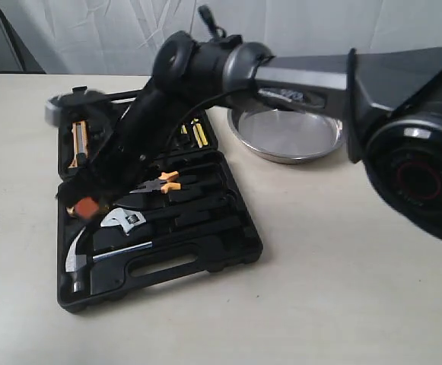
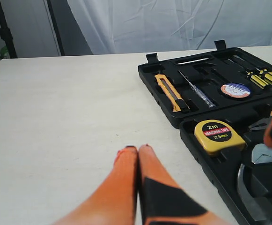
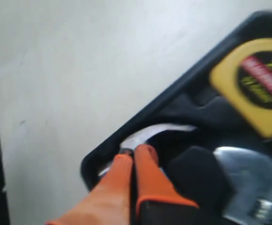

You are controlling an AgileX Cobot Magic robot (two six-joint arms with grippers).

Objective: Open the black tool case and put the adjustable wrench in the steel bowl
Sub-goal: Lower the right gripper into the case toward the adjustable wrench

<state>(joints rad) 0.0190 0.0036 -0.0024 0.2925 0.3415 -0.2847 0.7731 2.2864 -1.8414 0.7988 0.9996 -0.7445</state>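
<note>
The black tool case [image 1: 205,262] lies open on the left of the table. The adjustable wrench [image 1: 127,220] rests in its slot, silver head to the left, between the orange-handled pliers [image 1: 163,182] and the claw hammer [image 1: 80,258]. My right arm reaches across the case. The right gripper [image 1: 87,205] is shut and empty, its tips [image 3: 133,152] just over the hammer's claw [image 3: 157,131], beside the wrench head [image 3: 248,185]. The steel bowl [image 1: 285,135] stands empty behind the case, to its right. My left gripper [image 2: 137,149] is shut over bare table, left of the case [image 2: 192,119].
A yellow tape measure [image 2: 217,136] sits in the case near the wrench head [image 2: 267,154]. The lid half holds a utility knife [image 2: 171,91], a tape roll [image 2: 235,90] and screwdrivers [image 2: 267,77]. The right arm's big housing [image 1: 411,144] looms at the right.
</note>
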